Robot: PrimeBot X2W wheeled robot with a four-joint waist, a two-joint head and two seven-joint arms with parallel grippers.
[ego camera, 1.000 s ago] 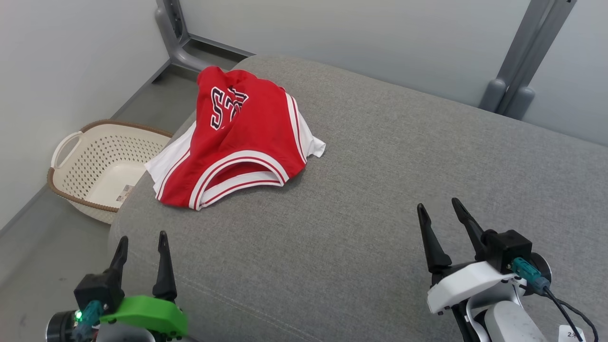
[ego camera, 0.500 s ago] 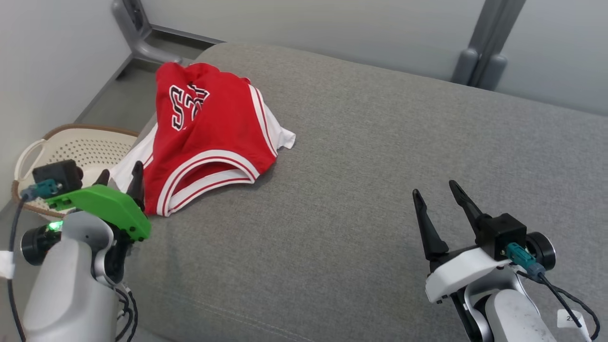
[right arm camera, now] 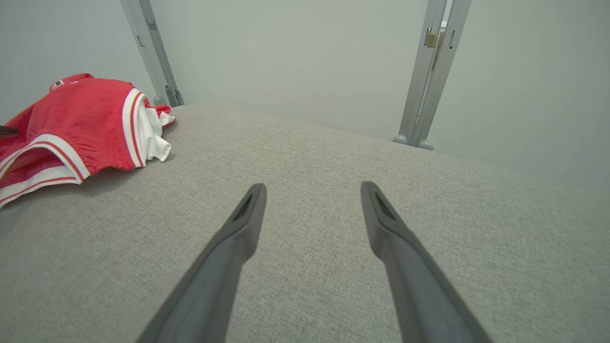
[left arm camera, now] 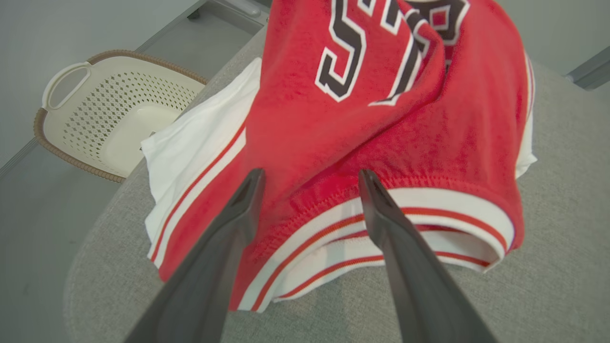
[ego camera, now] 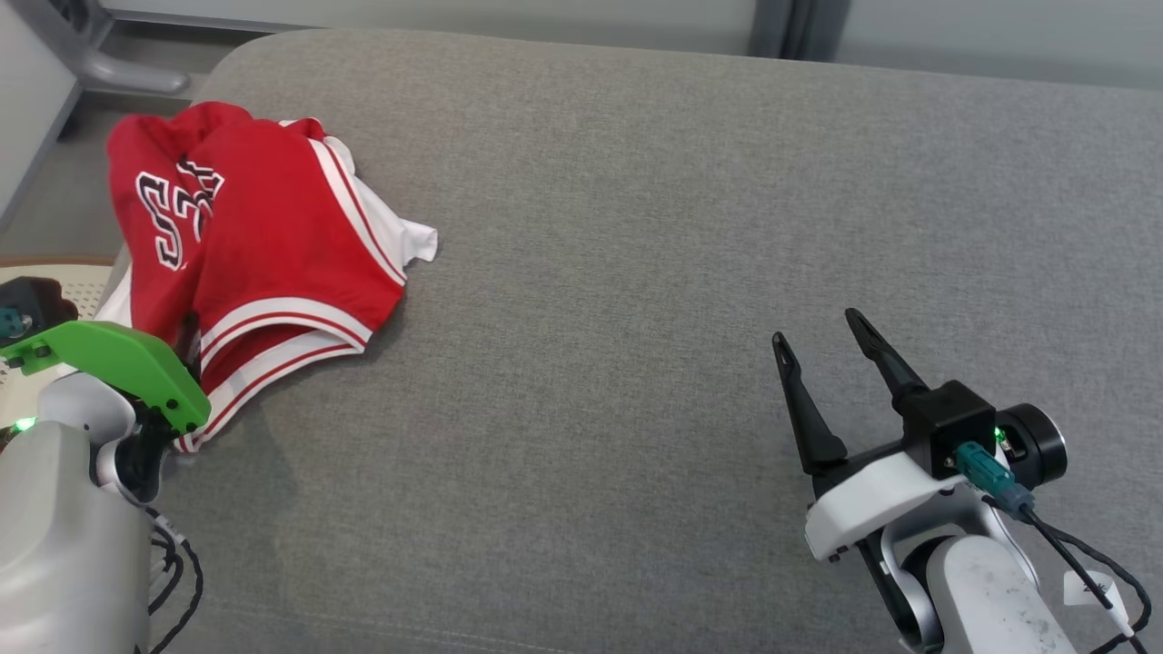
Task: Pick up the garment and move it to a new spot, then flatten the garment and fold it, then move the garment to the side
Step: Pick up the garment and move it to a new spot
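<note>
The garment is a red jersey with white trim and dark lettering, lying bunched at the far left of the grey cushion. My left gripper sits at its near hem under the green wrist cover. In the left wrist view the left gripper is open, its two fingers spread over the garment near the red and white hem band, nothing pinched between them. My right gripper is open above bare cushion at the lower right, far from the garment. The right gripper holds nothing.
A cream perforated basket with a brown rim stands on the floor beyond the cushion's left edge. Grey metal posts rise behind the cushion against a pale wall. A wide stretch of cushion lies between the garment and the right gripper.
The head camera has swung, shifting the whole picture left. My left arm has lowered and reached forward to the garment's near hem. The right gripper has moved a little.
</note>
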